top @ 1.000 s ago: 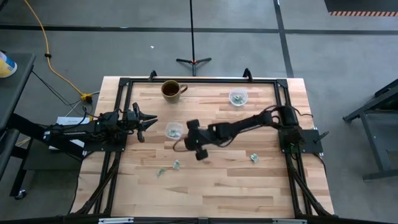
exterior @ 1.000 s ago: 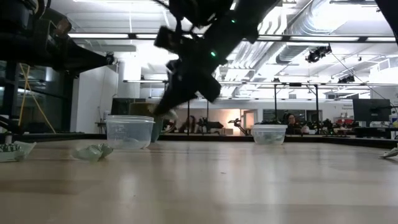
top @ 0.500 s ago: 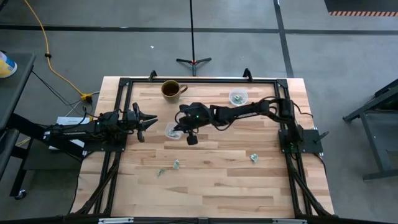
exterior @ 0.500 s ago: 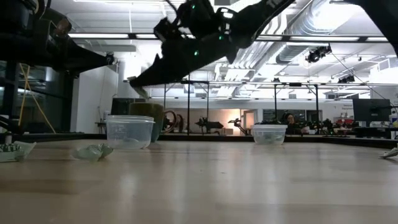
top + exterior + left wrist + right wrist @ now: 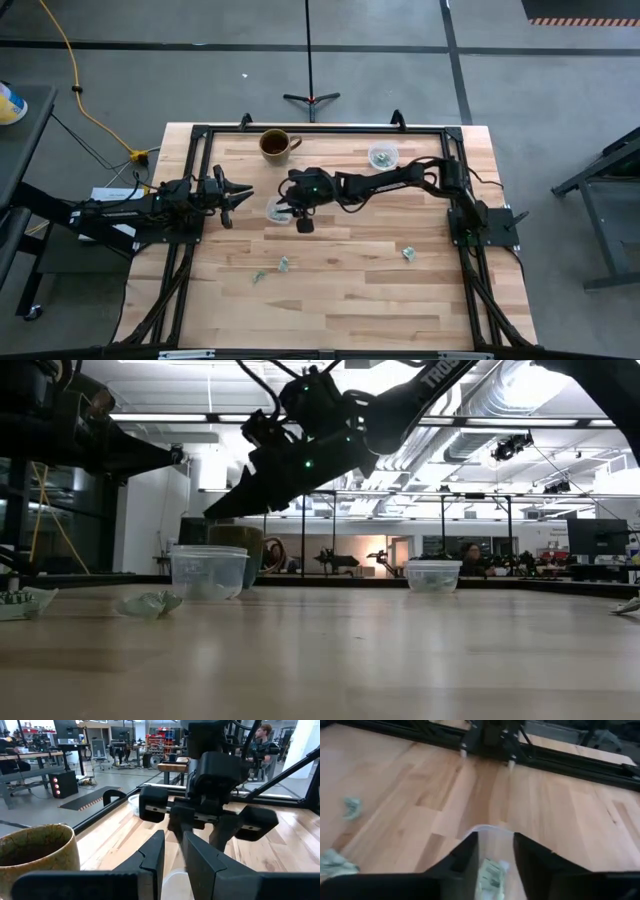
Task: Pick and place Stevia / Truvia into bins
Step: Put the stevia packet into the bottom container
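Observation:
My right gripper [image 5: 287, 207] hovers open just above the clear cup [image 5: 274, 212] that stands left of the table's middle. In the right wrist view [image 5: 495, 862] its fingers frame the cup [image 5: 487, 832], with green-and-white sachets [image 5: 490, 872] lying inside. In the low view its fingertips [image 5: 217, 513] slant down over that cup [image 5: 208, 572]. The second cup [image 5: 382, 156] stands near the far edge and also holds sachets. Loose sachets lie flat on the table [image 5: 284, 264], [image 5: 258, 277], [image 5: 408, 254]. My left gripper [image 5: 234, 193] waits open at the left, level, pointing at the cup.
A brown mug [image 5: 275, 145] stands near the far edge, left of the middle, behind the near cup; it shows in the left wrist view [image 5: 35, 852] too. A black frame [image 5: 320, 128] runs along the table's edges. Bare wood lies along the near half around the loose sachets.
My right gripper has swung from the table's middle toward the left and far side while rising, and now stands over the left cup, its fingers slanting down at it. The left arm has kept still, and the cups and loose sachets lie where they were.

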